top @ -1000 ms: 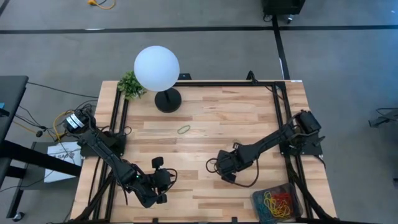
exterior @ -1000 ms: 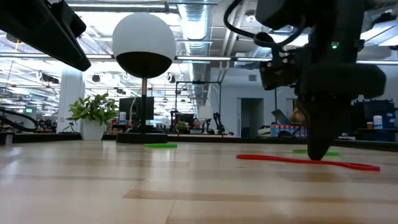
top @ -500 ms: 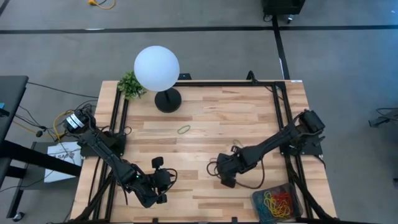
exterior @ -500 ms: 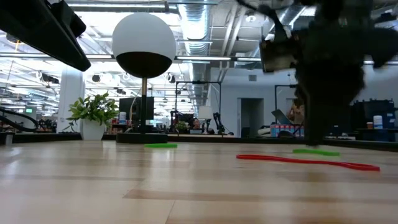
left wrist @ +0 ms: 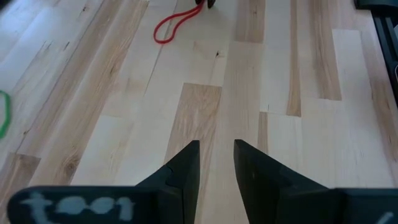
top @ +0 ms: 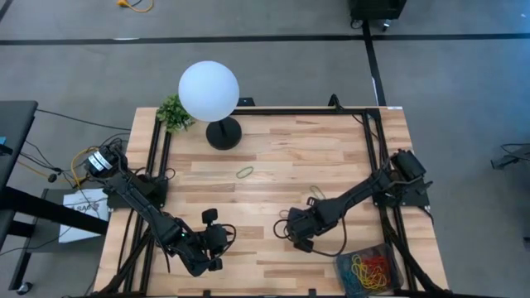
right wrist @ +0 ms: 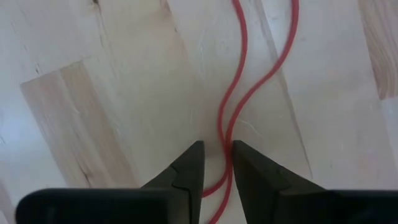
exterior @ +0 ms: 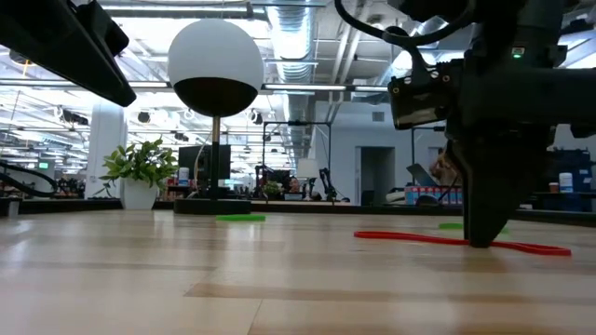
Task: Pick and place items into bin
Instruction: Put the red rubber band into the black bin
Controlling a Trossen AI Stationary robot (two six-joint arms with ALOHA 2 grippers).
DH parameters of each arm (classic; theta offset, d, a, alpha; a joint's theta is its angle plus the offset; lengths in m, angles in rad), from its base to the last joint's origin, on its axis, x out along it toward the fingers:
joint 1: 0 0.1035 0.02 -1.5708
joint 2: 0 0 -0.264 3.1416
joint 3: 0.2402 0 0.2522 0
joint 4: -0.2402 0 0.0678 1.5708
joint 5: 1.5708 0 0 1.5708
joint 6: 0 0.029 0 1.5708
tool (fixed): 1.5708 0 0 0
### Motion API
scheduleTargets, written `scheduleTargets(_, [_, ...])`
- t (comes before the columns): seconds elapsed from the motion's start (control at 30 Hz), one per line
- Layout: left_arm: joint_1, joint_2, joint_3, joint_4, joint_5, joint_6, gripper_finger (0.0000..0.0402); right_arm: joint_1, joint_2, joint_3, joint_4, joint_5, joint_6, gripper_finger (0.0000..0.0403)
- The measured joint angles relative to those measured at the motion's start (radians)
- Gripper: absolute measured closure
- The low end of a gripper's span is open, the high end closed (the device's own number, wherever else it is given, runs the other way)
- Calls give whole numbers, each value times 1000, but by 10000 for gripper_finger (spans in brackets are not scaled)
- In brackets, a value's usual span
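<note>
Right gripper point(right wrist: 215, 163) stands low over the middle of the wooden table point(top: 281, 161), with its tips down at the boards. Its two fingers are a little apart, and the crossing of a red rubber band point(right wrist: 239, 93) lies exactly in the gap between them. I think it is placed so because a flat, thin loop is hard to catch from the side; where the two strands cross there is double material, so a pinch there has the best chance. The fingers have not yet closed on the band; the strands run between them, but whether they touch the pads I cannot tell.

From table height the same red band point(exterior: 461, 242) lies flat on the wood, and the right gripper point(exterior: 486, 237) comes down on it from above. One part of the loop reaches out ahead of the fingers, the other part goes under the wrist and is hidden.

Left gripper point(left wrist: 216, 165) waits near the front left corner of the table, fingers slightly apart and holding nothing. It looks across the boards toward the red band point(left wrist: 177, 22).

Bin point(top: 396, 263) sits at the front right corner, near the working arm, and already holds many coloured bands point(top: 368, 269). Two green bands remain: one point(top: 245, 172) near the lamp base point(top: 224, 132), another point(top: 317, 193) just behind the right gripper point(top: 300, 233).
</note>
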State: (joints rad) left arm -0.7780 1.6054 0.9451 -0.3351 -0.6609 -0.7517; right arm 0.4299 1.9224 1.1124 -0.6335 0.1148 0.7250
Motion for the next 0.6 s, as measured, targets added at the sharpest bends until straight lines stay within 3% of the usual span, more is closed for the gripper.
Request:
scheduleTargets(0.2, [0,0,0,0,0,0,312,-21,0,-4,21,-1,12,346])
scheduleTargets(0.37, [0,0,0,0,0,1,312,-23,0,-4,13,35,69,394])
scheduleTargets(0.6, [0,0,0,0,0,1,312,-17,-6,18,-22,53,97,400])
